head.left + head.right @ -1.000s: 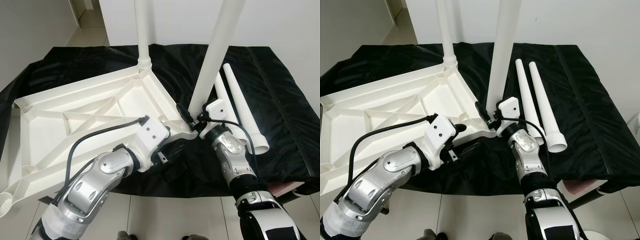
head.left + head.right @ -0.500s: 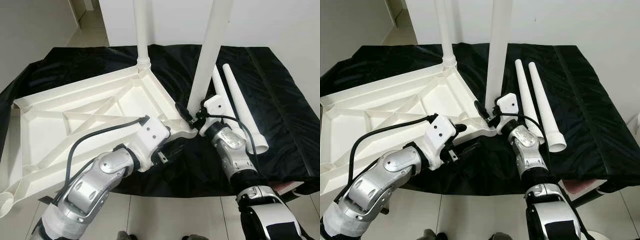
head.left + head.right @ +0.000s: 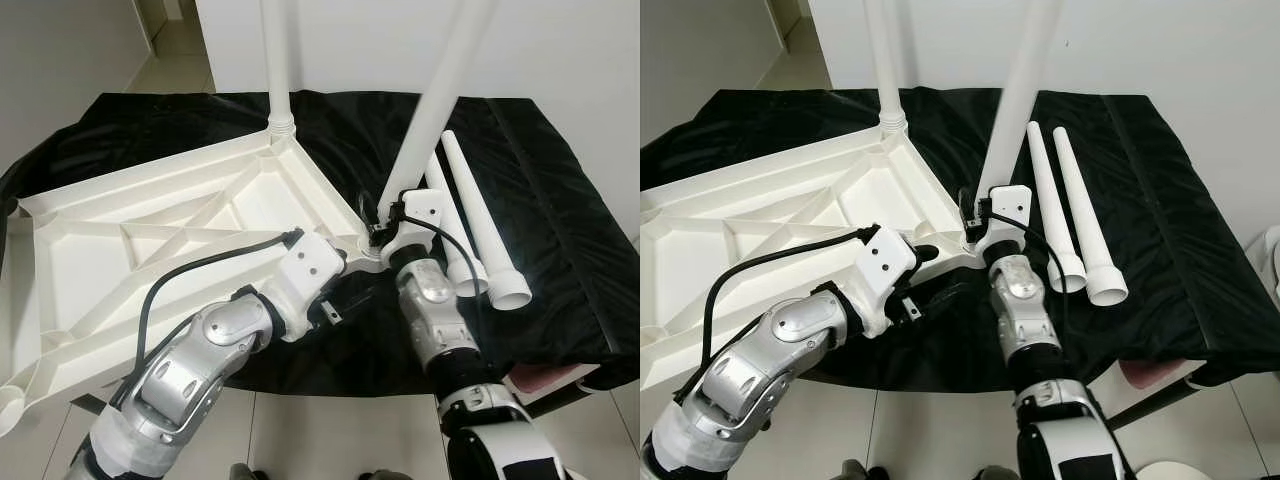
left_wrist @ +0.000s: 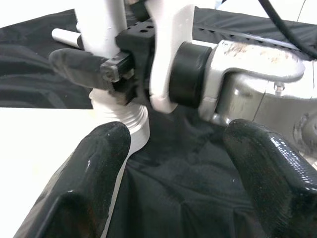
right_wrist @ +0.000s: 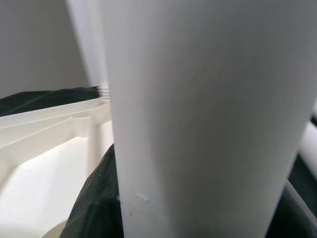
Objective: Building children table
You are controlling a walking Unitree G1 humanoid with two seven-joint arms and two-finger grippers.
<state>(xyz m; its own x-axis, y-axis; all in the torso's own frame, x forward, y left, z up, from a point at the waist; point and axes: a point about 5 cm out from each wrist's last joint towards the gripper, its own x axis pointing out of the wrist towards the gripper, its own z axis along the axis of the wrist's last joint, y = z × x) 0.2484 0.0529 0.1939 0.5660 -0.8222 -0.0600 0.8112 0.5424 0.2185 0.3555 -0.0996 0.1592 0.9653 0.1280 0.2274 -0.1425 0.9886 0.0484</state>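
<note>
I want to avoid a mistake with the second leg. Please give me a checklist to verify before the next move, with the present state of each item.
1. Right gripper holds the second leg near its base: ok.
2. Second leg upright in the corner socket: not ok, it tilts.
3. Leg fully seated: cannot tell.
4. First leg upright in the tabletop: ok.
5. Left gripper open by that corner, holding nothing: ok.
6. Two spare legs lie apart on the black cloth: ok.
</note>
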